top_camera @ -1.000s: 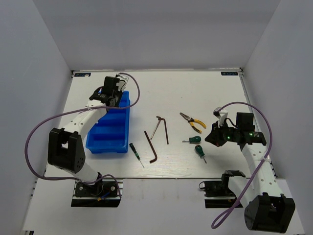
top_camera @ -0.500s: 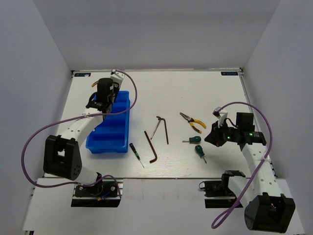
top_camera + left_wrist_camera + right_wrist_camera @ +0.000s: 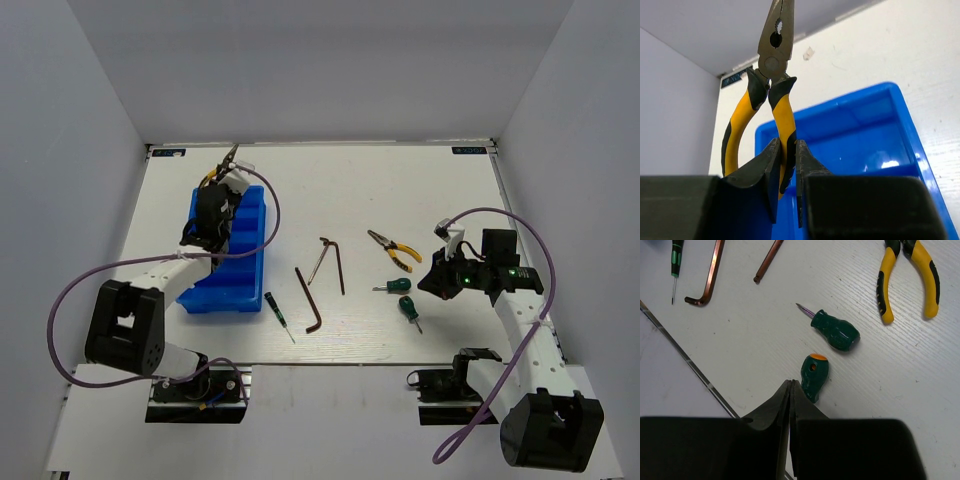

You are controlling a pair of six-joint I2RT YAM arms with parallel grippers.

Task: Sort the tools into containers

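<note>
Top external view: the left gripper [image 3: 218, 188] holds yellow-handled pliers [image 3: 226, 162] above the far end of the blue tray [image 3: 262, 240]. Left wrist: its jaws pinch only one rubbery handle, so the heavy steel head looks liable to swing. Right wrist: the right gripper [image 3: 790, 390] is closed, empty, just beside a stubby screwdriver [image 3: 815, 376].

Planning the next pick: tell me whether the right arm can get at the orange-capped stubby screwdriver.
Probably yes. The orange-capped stubby screwdriver lies in the open just beyond the right claw, nothing over it or between them. The claw is shut and empty, so it must open first.
</note>
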